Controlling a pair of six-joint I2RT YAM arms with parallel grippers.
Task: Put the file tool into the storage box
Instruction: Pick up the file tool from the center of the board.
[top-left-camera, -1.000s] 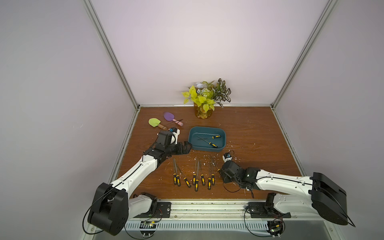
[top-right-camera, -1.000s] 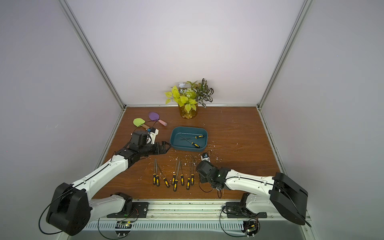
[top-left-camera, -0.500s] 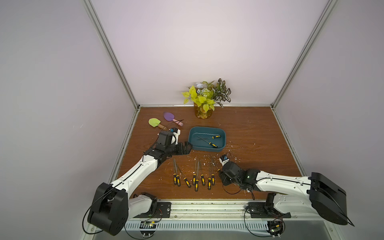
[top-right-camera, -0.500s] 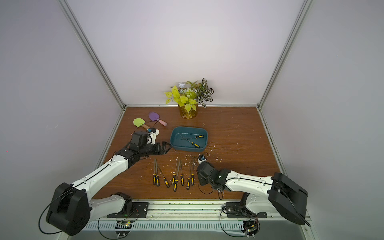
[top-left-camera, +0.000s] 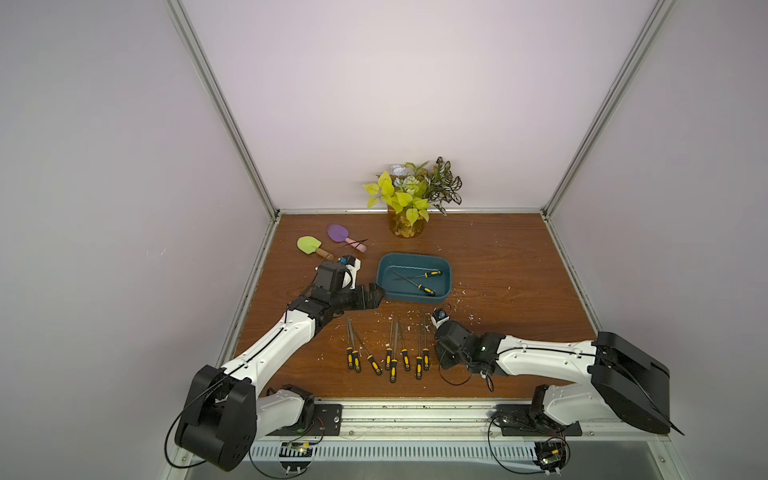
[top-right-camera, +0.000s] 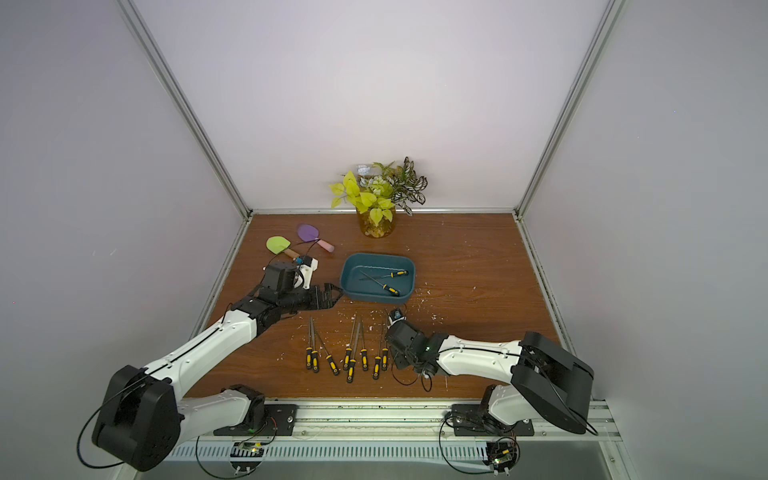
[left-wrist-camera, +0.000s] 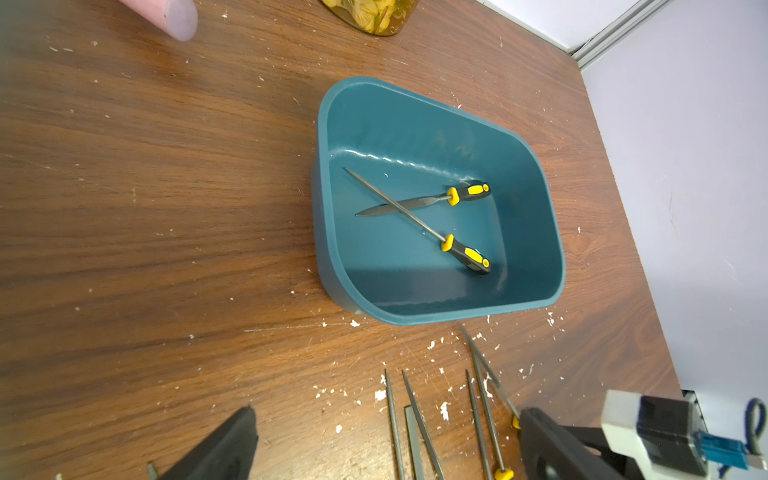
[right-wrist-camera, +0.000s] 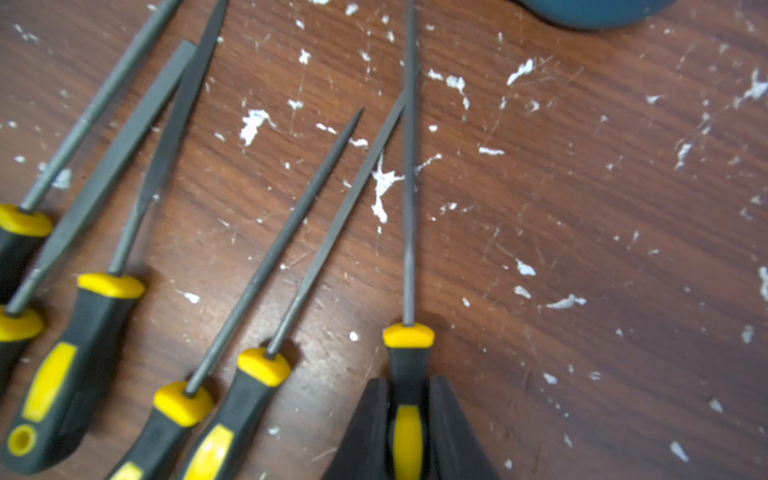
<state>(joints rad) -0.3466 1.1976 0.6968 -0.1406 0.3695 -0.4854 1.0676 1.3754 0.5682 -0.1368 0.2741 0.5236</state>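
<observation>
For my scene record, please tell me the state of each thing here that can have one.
Teal plastic storage box: lidless, holding two crossed files.
Right gripper: shut on a black-and-yellow file handle.
Left gripper: open, empty.
Other files: lying flat on the wooden table.
Amber glass plant jar: upright.

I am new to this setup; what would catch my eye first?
A row of black-and-yellow files lies near the front of the table. Behind it, the teal storage box holds two crossed files. The right hand is shut on the handle of the rightmost file.
</observation>
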